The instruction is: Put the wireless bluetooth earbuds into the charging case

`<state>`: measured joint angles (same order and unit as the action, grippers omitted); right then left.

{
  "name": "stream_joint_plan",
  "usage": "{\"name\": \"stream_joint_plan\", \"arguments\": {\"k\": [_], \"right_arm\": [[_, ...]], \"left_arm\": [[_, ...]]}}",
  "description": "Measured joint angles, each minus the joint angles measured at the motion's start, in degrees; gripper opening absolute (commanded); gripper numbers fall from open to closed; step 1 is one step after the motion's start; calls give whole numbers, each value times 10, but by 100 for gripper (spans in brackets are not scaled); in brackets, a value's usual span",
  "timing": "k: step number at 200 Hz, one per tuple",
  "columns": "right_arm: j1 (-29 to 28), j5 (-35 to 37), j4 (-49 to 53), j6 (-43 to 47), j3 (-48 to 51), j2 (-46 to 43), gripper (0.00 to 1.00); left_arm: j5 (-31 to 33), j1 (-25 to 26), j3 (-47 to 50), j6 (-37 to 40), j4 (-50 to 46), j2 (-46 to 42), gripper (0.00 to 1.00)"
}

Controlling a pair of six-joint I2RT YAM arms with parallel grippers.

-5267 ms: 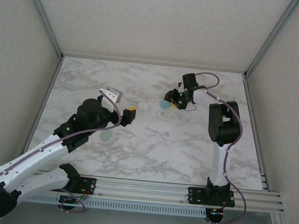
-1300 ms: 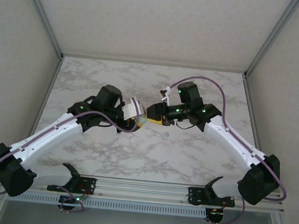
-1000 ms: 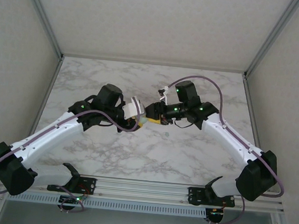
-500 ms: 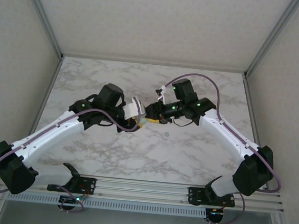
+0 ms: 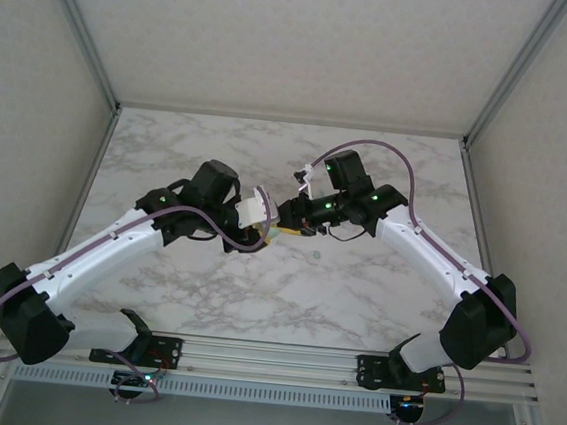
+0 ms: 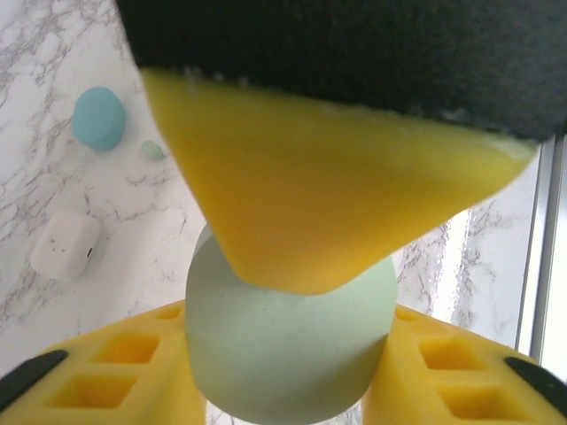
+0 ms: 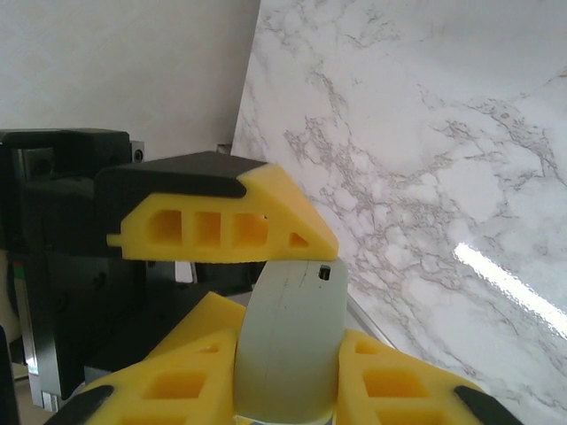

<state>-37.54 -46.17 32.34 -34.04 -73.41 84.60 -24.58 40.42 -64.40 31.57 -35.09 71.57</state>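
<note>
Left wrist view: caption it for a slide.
Pale green case between fingers of the left pincer, a right pincer finger over it.

This is a robotics lab test cell, not a home or a shop. A marble-patterned tabletop (image 5: 355, 300) sits boxed in by plain pale panels (image 5: 300, 43) at the back and on both sides, joined at the corners by bare aluminium frame posts (image 5: 80, 27). Along the near edge runs a slotted aluminium rail (image 5: 280, 358), and two white-and-black robot arms are bolted to it side by side: the left arm (image 5: 99, 255) and the right arm (image 5: 430, 257). Purple cables (image 5: 390, 152) loop loosely along both arms, and small green indicator lights (image 5: 164, 198) glow on their joints. The lighting is even and bright, throwing a glare streak across the glossy marble surface in the right wrist view.
</note>
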Motion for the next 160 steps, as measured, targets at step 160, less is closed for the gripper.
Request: {"name": "stream_joint_plan", "arguments": {"k": [160], "right_arm": [[117, -104, -605, -446, 194, -73, 18]], "left_arm": [[-150, -136, 229, -332, 576, -115, 67]]}}
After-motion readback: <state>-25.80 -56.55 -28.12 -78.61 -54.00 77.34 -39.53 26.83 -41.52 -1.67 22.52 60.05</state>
